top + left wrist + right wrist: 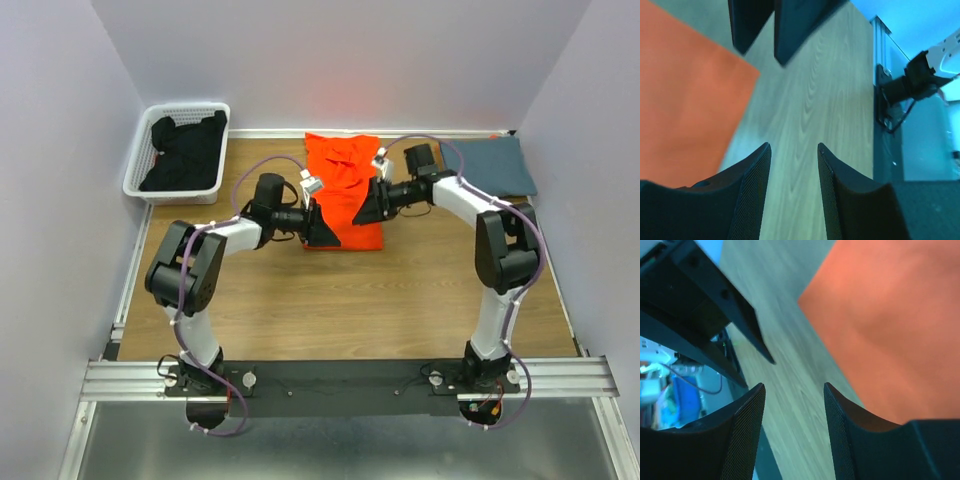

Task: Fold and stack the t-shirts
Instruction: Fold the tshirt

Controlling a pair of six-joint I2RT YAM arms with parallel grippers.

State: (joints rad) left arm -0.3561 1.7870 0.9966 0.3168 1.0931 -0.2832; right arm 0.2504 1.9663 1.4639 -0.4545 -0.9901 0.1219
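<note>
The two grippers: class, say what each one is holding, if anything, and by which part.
Nothing is held. The left gripper and the right gripper both stand open, with bare table between their fingers and the orange t-shirt just beside each.

Your orange t-shirt [345, 180] lies flat and folded on the wood, between the left gripper [325, 230] and the right gripper [368, 208]. Its near corners sit just beside both sets of jaws, not inside them. The blue-grey t-shirt [498, 165] lies folded, well beyond the right jaws.
</note>
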